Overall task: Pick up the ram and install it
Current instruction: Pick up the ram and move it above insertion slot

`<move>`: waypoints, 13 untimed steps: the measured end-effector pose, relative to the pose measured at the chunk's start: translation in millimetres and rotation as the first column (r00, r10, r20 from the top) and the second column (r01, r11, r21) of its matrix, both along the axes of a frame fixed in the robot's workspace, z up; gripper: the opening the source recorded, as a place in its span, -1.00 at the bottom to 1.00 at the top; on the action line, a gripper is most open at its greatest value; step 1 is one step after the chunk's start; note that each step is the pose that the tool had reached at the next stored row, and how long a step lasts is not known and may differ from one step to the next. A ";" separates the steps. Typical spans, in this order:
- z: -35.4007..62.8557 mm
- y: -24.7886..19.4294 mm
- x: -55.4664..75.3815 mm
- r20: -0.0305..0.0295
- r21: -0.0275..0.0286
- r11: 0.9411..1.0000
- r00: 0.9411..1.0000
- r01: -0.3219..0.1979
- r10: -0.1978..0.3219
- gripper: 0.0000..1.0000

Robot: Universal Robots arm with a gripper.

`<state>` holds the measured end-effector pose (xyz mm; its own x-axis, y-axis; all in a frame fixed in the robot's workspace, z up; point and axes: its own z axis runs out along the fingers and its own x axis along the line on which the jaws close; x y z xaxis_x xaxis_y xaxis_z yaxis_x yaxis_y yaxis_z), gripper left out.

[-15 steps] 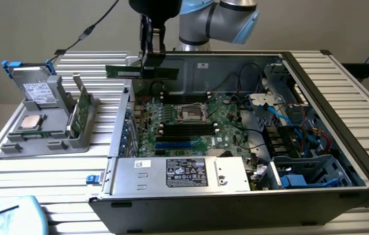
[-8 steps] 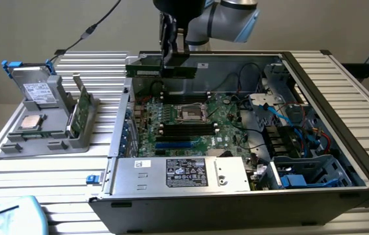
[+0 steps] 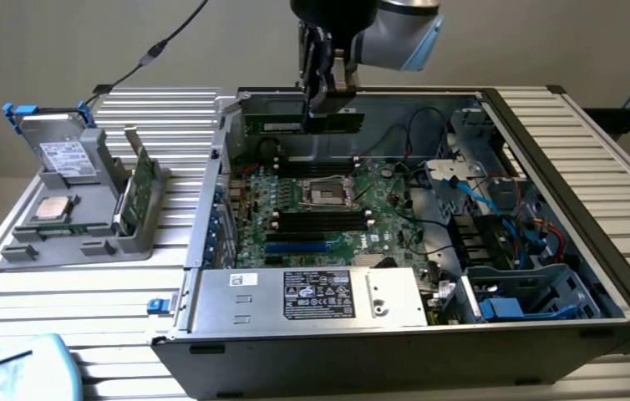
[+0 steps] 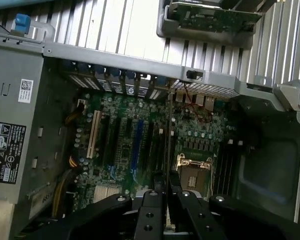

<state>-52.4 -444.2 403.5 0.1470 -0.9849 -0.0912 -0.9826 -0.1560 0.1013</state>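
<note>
one ram stick pinched above the open case

on the exterior view's left, a grey holder (image 3: 81, 242) on the table (image 3: 25, 309) props a green card (image 3: 140, 188) upright. further right, the gripper (image 3: 330, 110) pinches the ram (image 3: 276, 124) by its upper edge, long side level, probably so it lines up with the black memory slots (image 3: 312, 167) on the motherboard (image 3: 382, 209) below

A ribbed metal desk (image 3: 70, 301) carries an open computer case (image 3: 404, 361) at its centre and, at nine o'clock in the exterior view, a grey parts holder (image 3: 61, 247).
</note>
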 end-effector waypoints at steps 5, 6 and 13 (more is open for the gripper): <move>-0.5 3.2 7.2 0.020 0.000 1.000 1.000 0.002 -0.002 -0.70; -0.8 3.6 7.9 0.021 0.000 1.000 1.000 0.005 -0.005 -0.70; -3.2 5.0 12.1 0.021 0.000 1.000 0.999 0.028 -0.028 -0.70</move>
<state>-40.3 -439.1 400.2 0.1211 -0.9887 -0.0880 -0.9885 -0.1282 0.0803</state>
